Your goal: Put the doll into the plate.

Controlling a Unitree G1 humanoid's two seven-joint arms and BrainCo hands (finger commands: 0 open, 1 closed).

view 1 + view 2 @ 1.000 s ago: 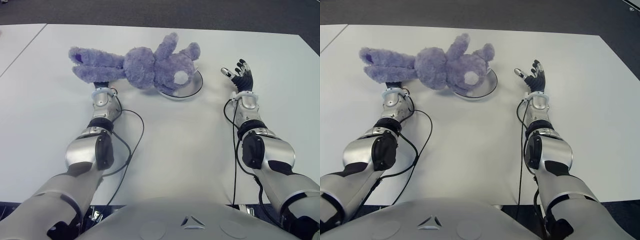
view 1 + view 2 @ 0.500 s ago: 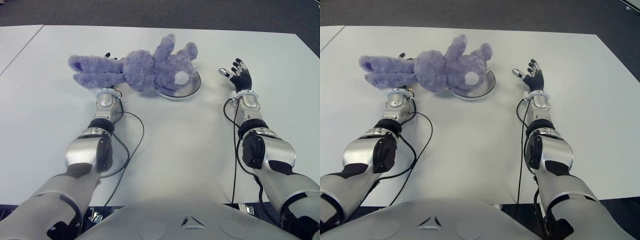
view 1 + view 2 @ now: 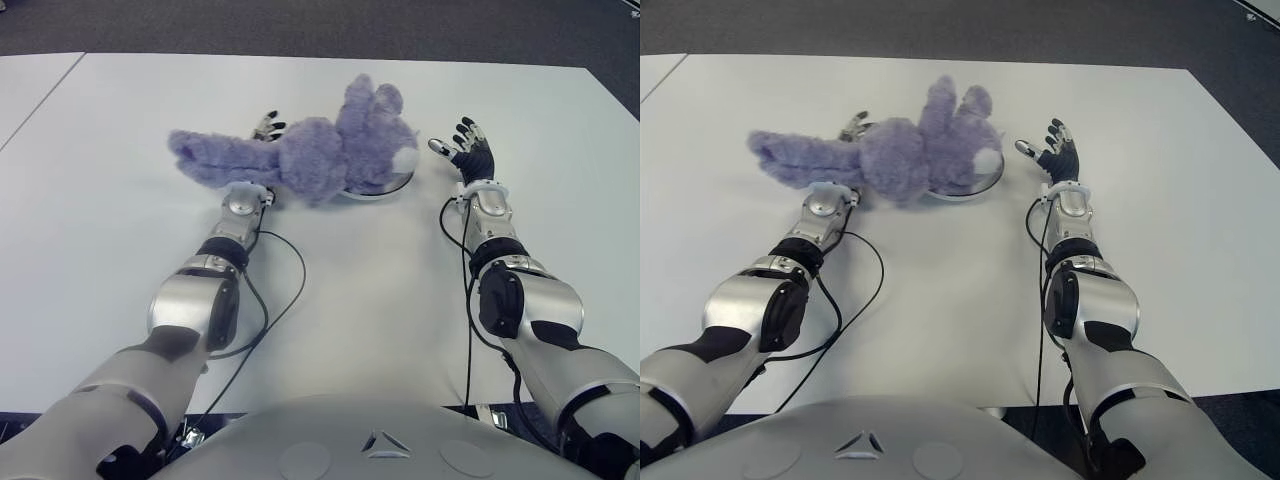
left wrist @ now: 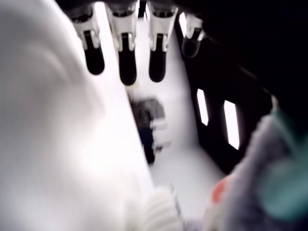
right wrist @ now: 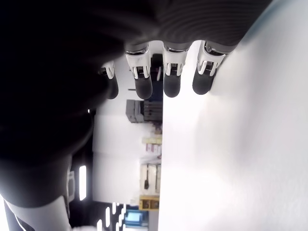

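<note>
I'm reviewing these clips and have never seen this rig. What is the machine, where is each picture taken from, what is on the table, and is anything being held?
It is a humanoid robot with two silver arms ending in fingered hands. The two wide pictures come from a stereo camera on its head, looking down at a white table. The two close pictures come from cameras on its wrists, looking along the fingers.

On the table lies a purple doll, its tail end over a shallow plate and its long ears trailing toward the robot's left. The left hand shows under the doll's middle with its fingers straight, so it seems to carry or push rather than grip. The right hand is open beside the plate on the robot's right, holding nothing.
</note>
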